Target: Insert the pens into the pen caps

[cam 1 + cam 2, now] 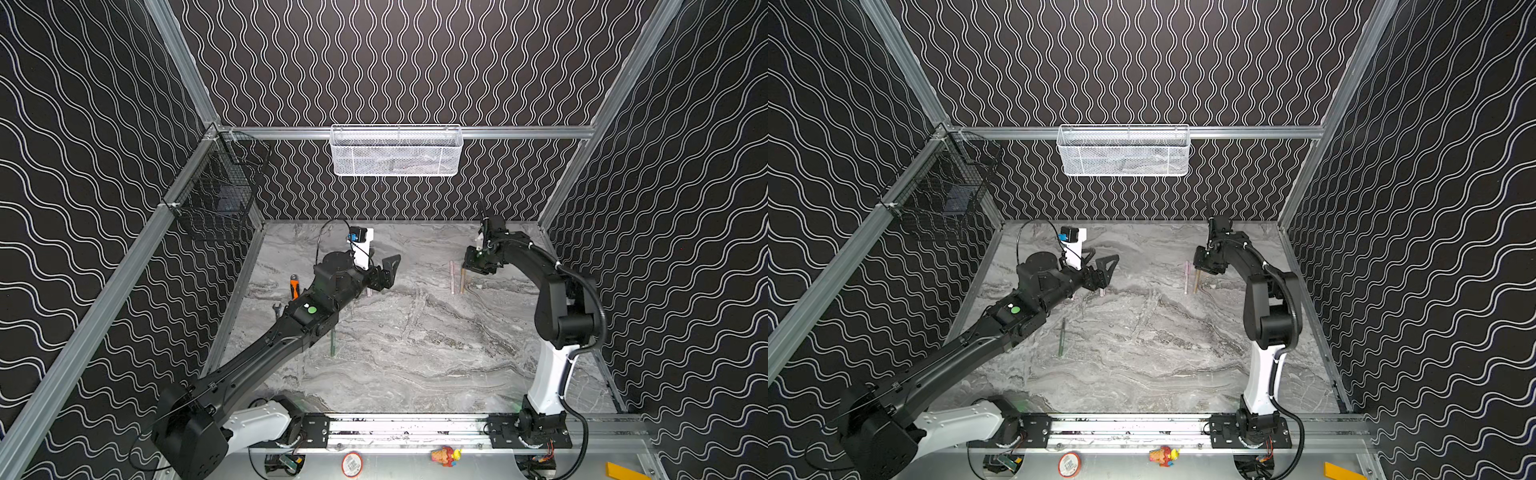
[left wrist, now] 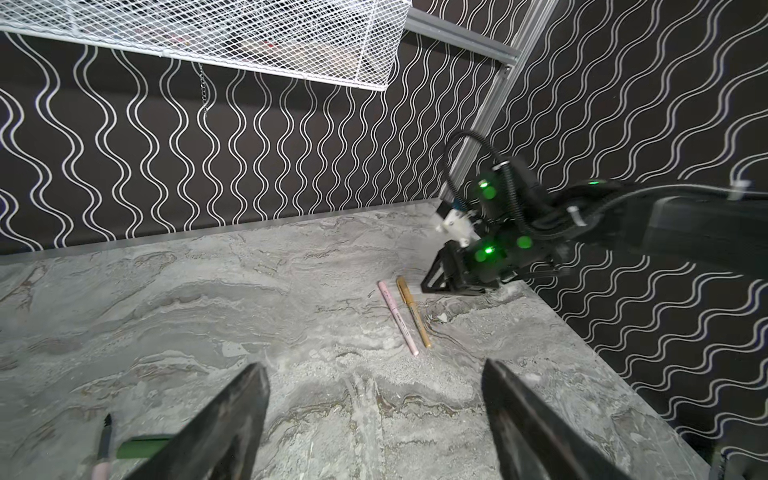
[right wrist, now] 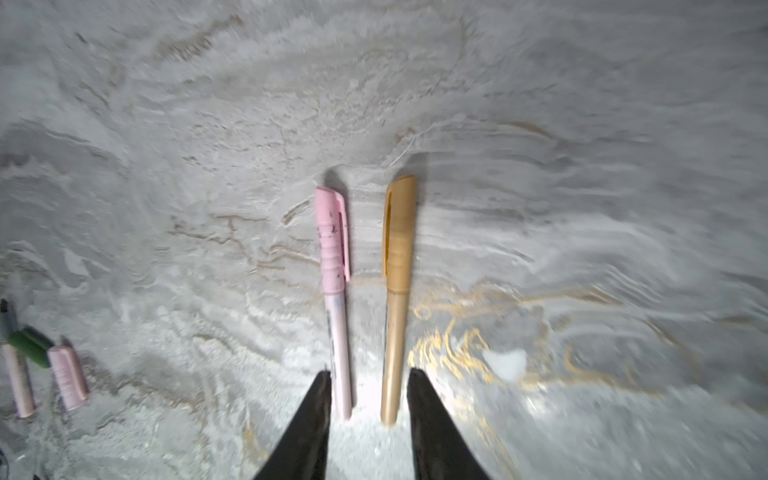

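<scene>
R tool (image 3: pixel 370 374) hangs low over the table (image 3: pixel 582 124), jaws narrowly apart, gripping nothing. The butt ends of the capped pink pen (image 3: pixel 336 299) and capped tan pen (image 3: pixel 397 291) lie side by side, not touching, right at its tips. L tool (image 2: pixel 374 363) is spread wide & empty, up off the table. Outward now, over on the L arm's side: loose pink cap (image 3: pixel 66 378), green cap (image 3: pixel 29 345) and bare pink pen (image 3: pixel 18 382), dark tip showing, all bunched close. The green pen (image 1: pixel 1062 340) lies alone nearer the front, just by the L arm; too small to tell if it's capped. So approx two done, two to go, I'd say. Handling: light, stiff, smooth plastic sticks, prob. quick to roll or skid if nudged. Best bet: pinch a pen across mid-barrel w/ the tip end clear, take the cap across its body w/ the mouth free, then push straight along the axis.
</scene>
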Motion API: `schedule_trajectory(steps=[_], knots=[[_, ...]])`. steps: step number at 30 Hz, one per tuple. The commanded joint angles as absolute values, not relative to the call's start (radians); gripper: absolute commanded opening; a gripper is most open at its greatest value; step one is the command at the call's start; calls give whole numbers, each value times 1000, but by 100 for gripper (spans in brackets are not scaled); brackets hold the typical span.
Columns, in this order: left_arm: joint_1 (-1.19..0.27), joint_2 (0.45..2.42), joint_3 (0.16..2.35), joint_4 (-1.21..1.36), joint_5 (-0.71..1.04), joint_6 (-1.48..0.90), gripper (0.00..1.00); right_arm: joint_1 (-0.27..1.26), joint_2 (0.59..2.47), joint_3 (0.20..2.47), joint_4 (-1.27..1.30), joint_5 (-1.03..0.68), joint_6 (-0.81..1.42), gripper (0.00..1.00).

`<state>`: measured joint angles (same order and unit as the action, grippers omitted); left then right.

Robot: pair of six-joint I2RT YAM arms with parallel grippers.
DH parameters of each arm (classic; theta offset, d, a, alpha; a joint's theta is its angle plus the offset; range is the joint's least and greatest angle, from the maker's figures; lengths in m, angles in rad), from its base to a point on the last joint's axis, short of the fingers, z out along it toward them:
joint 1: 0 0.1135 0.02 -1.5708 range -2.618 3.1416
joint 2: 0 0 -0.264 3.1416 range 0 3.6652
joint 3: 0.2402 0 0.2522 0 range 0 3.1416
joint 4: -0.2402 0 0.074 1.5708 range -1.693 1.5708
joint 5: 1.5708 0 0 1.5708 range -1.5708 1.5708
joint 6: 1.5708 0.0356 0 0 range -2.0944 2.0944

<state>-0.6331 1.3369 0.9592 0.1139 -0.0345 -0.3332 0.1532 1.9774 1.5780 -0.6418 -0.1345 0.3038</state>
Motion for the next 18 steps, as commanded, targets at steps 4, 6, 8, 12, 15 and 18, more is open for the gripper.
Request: schedule_trajectory(steps=[4,6,8,12,15,18], knots=[[-584,1390,1011,21,-137,-357,77,241,1795,1449,-549,-74,382,33],[-549,1414,1029,-24,-172,-368,73,280,1740,1404,-528,-59,383,33],[-503,1450,1060,-91,-226,-375,65,308,1685,1364,-518,-48,399,33],[-407,1557,1139,-237,-282,-385,57,336,1574,1256,-448,-117,443,33],[-324,1663,1229,-386,-213,-374,53,359,1513,1205,-431,-140,453,33],[-273,1755,1297,-503,-108,-315,54,365,1462,1148,-397,-191,463,34]])
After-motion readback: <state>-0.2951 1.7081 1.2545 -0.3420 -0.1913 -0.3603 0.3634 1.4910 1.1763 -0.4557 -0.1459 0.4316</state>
